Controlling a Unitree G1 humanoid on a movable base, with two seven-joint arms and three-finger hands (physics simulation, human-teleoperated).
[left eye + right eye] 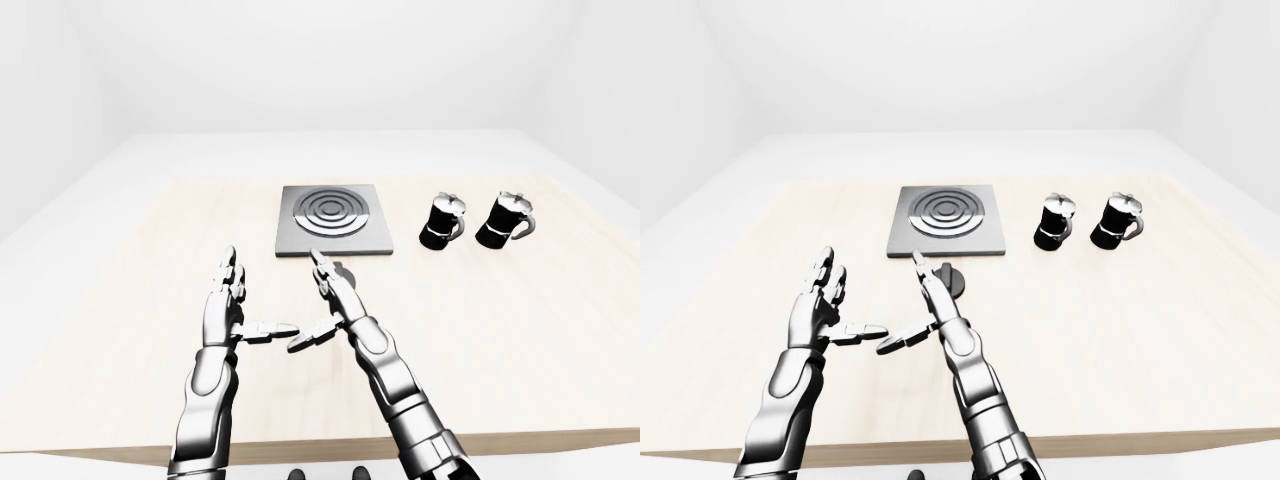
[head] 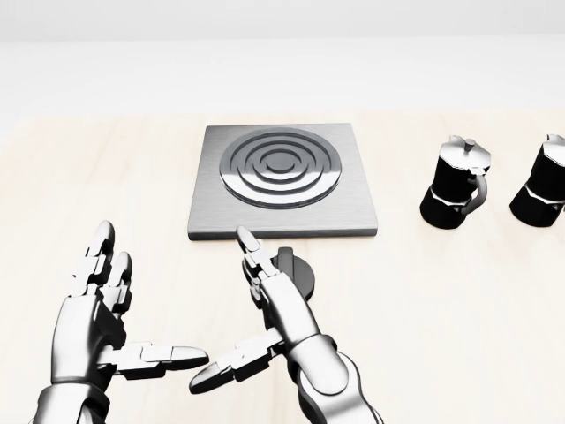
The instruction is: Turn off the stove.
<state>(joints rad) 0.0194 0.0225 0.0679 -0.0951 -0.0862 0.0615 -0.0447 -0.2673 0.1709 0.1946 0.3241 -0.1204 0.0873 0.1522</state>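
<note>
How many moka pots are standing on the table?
2. Both stand upright to the right of the stove in the head view: one moka pot nearer it, the other at the right edge, partly cut off. No others show in the wider eye views.

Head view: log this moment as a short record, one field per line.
stove: square steel plate with ringed burner, upper middle
knob: dark round dial just below the stove's lower edge
right hand: open, fingers beside the knob's left side
left hand: open, lower left, apart from everything
moka pots: two, right of stove
</note>
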